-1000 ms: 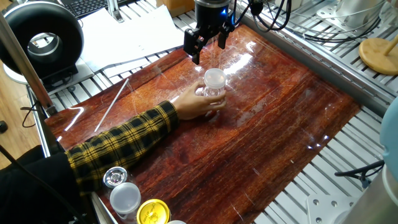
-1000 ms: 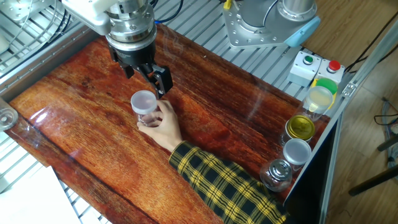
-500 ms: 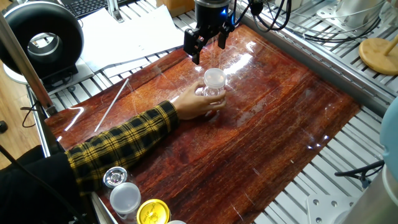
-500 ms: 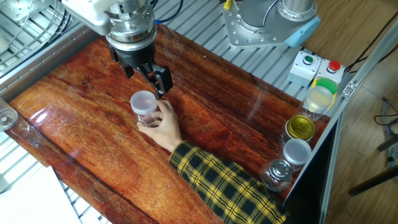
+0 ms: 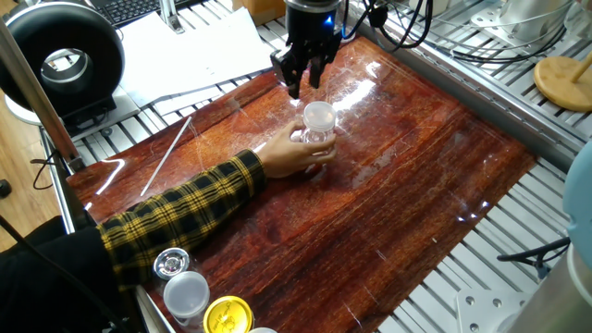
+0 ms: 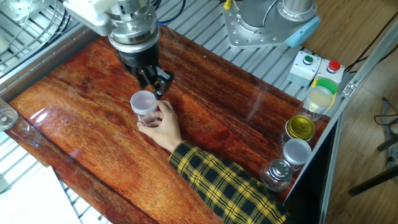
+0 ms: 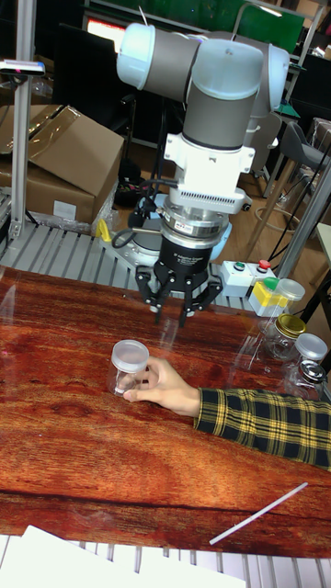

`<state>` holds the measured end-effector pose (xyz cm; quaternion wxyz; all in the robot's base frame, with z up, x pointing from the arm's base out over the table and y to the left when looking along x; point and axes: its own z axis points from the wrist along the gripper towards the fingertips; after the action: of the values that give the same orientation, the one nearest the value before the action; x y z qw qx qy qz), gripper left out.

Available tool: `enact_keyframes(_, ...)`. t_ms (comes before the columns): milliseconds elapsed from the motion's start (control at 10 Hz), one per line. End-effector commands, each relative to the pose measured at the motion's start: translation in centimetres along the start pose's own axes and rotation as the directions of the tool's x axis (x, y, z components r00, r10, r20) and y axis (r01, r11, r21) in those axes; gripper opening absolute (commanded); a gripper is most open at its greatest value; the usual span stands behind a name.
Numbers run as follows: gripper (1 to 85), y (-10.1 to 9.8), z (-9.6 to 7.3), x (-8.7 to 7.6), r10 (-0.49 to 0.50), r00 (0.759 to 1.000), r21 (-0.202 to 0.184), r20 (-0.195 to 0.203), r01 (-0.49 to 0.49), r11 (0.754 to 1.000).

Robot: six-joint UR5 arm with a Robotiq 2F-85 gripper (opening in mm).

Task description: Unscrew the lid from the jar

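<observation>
Since the earlier frames, the gripper point(image 5: 302, 81) had been partly closed, while jar and hand were left unmoved. From one fixed view, the jar point(image 5: 319, 135) was seen upright on the desk point(image 5: 416, 176), steadied by a person's hand point(image 5: 294, 151), with the lid point(image 5: 319, 115) just below and slightly off from the fingertips. From the other fixed view, the gripper point(image 6: 154, 82) was found just beyond the lid point(image 6: 143, 100), touching nothing. From the tall fixed view, the gripper point(image 7: 172, 309) was seen partly open and empty above the lid point(image 7: 130, 355).
</observation>
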<state>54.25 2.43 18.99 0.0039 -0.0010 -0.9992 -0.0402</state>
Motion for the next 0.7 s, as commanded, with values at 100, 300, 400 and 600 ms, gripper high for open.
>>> enact_keyframes(100,1.0,1.13,-0.06,-0.13,0.010,1.000,-0.037,-0.001,-0.011,0.999)
enact_keyframes(300,1.0,1.37,-0.09,-0.41,0.024,1.000,-0.020,-0.010,-0.025,0.999)
enact_keyframes(400,1.0,1.34,-0.10,-0.34,0.026,1.000,-0.018,-0.013,-0.026,0.999)
enact_keyframes(600,1.0,0.52,0.45,-0.39,0.017,1.000,0.006,-0.005,-0.017,1.000)
